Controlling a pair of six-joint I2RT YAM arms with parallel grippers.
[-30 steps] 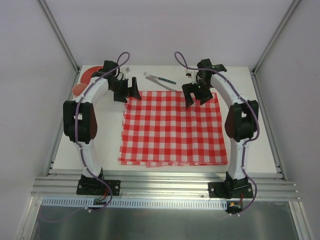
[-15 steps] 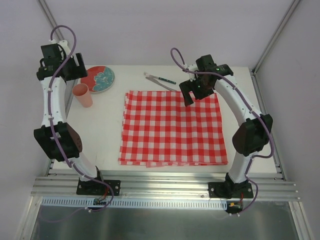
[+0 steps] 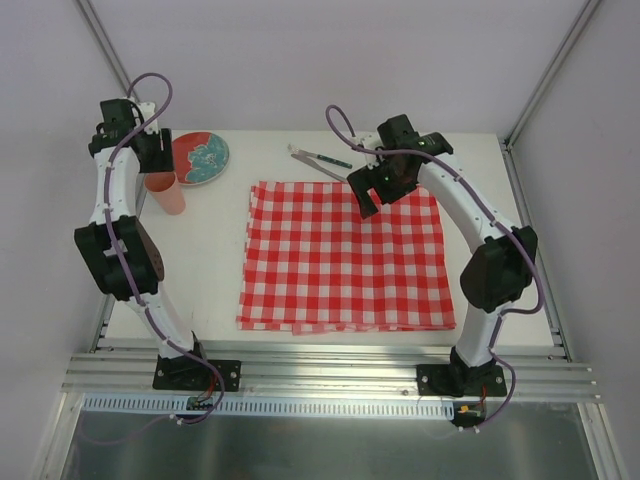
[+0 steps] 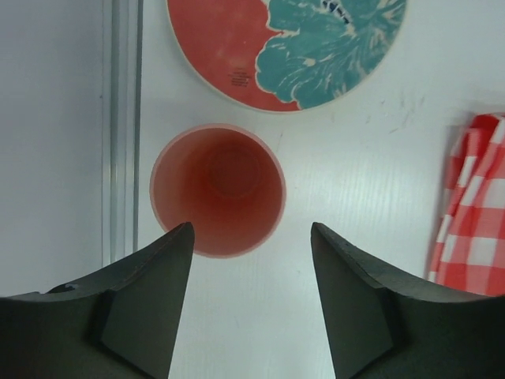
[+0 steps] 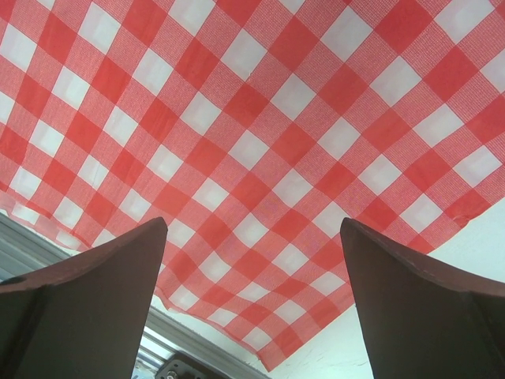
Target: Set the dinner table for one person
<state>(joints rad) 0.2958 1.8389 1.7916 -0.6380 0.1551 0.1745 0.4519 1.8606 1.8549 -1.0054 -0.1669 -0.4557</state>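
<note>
Overhead and wrist views. The worktop (off-white, with an aluminium rail along its near edge) fills the middle of the overhead view and carries every item. A checked cloth lies at its centre. The cup stands upright near the far-left corner, just beside the plate, whose top is cut off in the left wrist view. The left fingers hang above the cup, parted about as wide as its rim and gripping nothing; contact cannot be judged. The right fingers are spread wide over the cloth and hold nothing. Cutlery lies beyond the cloth, its kinds too small to tell.
</note>
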